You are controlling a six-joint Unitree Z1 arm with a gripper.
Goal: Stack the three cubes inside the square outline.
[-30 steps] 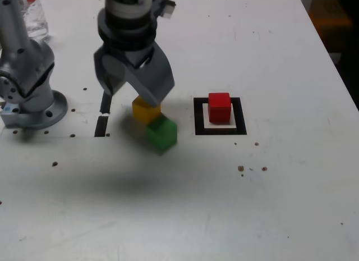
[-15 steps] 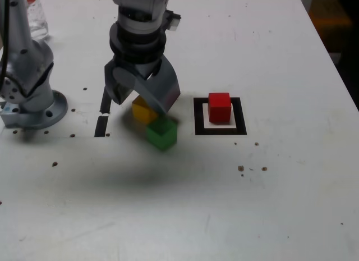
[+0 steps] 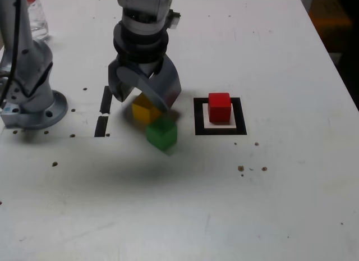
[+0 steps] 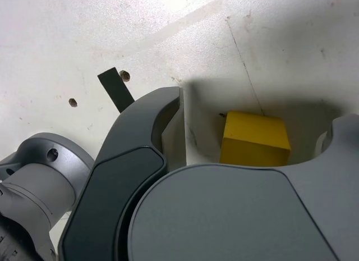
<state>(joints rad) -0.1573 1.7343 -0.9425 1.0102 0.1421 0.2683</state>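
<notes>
White and scuffed, with small dark specks across it, the counter (image 3: 269, 205) carries everything we need to judge progress, and we take the square outline (image 3: 220, 116) as our landmark. Inside that black frame the red cube (image 3: 219, 107) already sits flat on the white centre, so we count the base of the stack as placed. Two blocks are left to bring over: the yellow cube (image 3: 143, 109) lies well outside the outline toward the exterior view's left, and the green cube (image 3: 161, 133) sits on that same side, closer to the frame and nearer the camera, just beside the yellow one; we cannot tell whether their corners touch. Neither is on top of the red cube, so by our reckoning roughly a third of the job is done. Our gripper (image 3: 144, 98) hangs over the yellow cube on the same side of the outline, with its fingers (image 3: 166, 91) spread wide apart and closed on nothing. In the wrist view the yellow cube (image 4: 255, 138) shows in the gap between the two grey fingers (image 4: 151, 120), clear of both, resting on the counter. We judge the yellow cube to be the one being approached, with its grasp, its placing on the red cube, and the green cube's turn all yet to come.
</notes>
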